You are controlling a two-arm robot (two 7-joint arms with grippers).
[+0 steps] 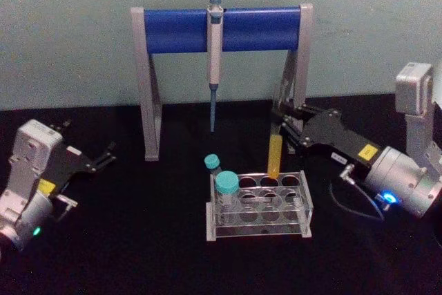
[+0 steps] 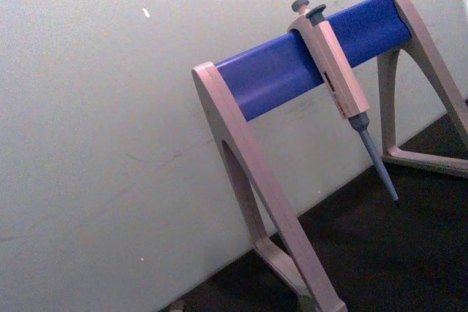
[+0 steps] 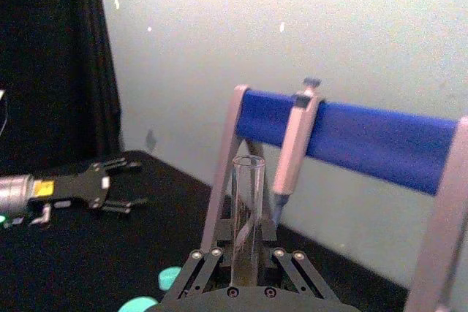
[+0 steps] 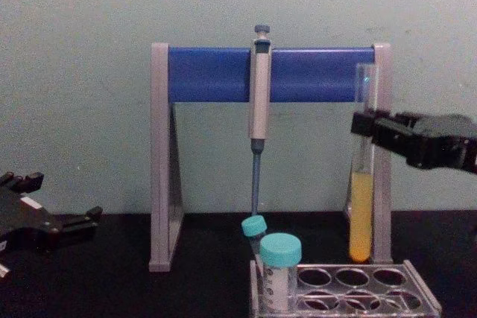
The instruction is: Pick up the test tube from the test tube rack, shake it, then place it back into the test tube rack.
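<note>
Right gripper [image 1: 281, 127] sits in the centre-right of the head view, its fingers clamped on the test tube [image 1: 275, 154] a little above the middle of the glass. The tube stands upright, open mouth on top and yellow liquid filling its lower part. In the chest view the same grip shows at the right [image 4: 365, 124], and the tube [image 4: 361, 210] hangs with its round bottom right at the back edge of the rack [image 4: 426, 301]; whether it touches cannot be told. The right wrist view looks up the clear glass [image 3: 247, 210] rising between the closed fingers [image 3: 247, 264]. The clear rack [image 1: 259, 234] lies in the lower centre of the head view, with two teal-capped tubes [image 1: 226, 186] standing at its left end. Behind it, a pipette [image 1: 215, 60] hangs from the blue bar of the stand [image 1: 173, 29]. Far left, the left gripper [image 1: 103, 157] rests low over the dark table [image 1: 138, 240], fingers spread wide and holding nothing.
</note>
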